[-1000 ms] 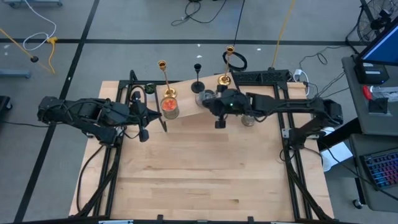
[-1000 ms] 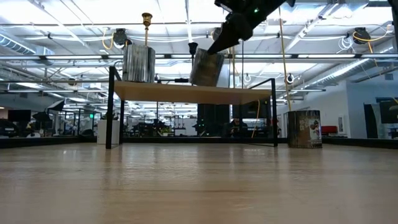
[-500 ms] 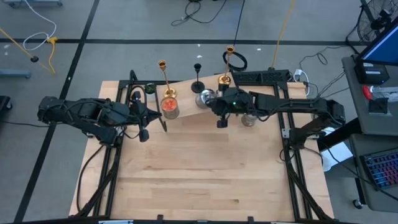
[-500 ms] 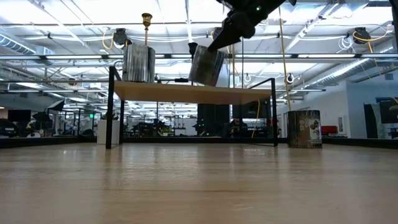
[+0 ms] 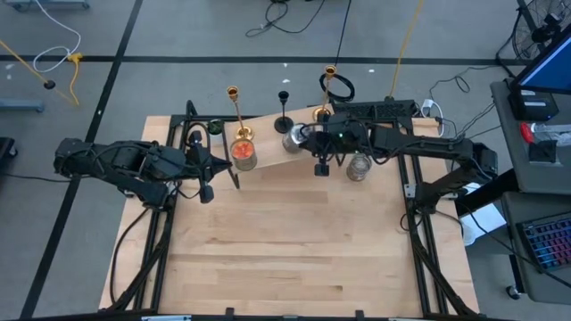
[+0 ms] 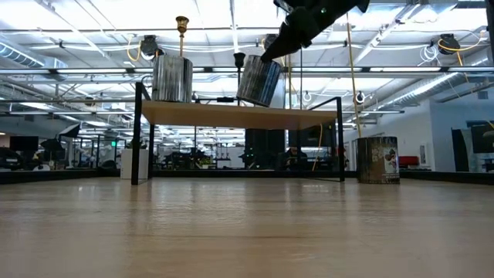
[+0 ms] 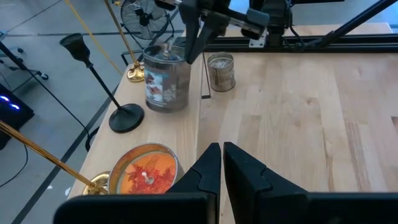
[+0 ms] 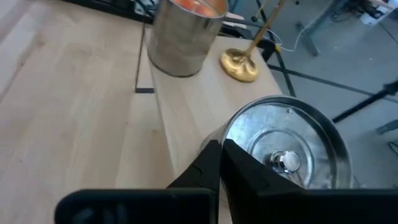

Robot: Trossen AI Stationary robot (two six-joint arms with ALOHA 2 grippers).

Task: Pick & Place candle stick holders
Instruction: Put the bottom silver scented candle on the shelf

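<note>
Two gold candlesticks (image 5: 235, 111) (image 5: 326, 89) and a shorter black one (image 5: 284, 111) stand on their round bases on a raised wooden shelf (image 5: 268, 125) at the table's far side. The black one also shows in the left wrist view (image 7: 102, 81). My right gripper (image 5: 306, 145) is shut beside a silver metal tin (image 5: 293, 139) on the shelf. The tin stands tilted in the low view (image 6: 258, 81). My left gripper (image 5: 223, 162) is shut and empty, just near of an orange candle tin (image 5: 243, 153). My right gripper lies with its shut fingers (image 8: 214, 158) against the rim of the silver tin (image 8: 239, 134), on the tin's near side. The fingers come slanting down from the table's right. Whether they only touch the rim or grip it, I cannot tell.
A small metal tin (image 5: 357, 167) stands on the table near the right arm. The orange candle tin (image 7: 147, 171) sits close to my left fingers. The black shelf frame (image 6: 139, 131) stands on legs above the tabletop. Bare wood lies across the table's near half.
My right gripper has gone a little toward the table's right and far edge, staying shut. The tilted tin has shifted slightly to the right in the low view and shows more fully from above.
</note>
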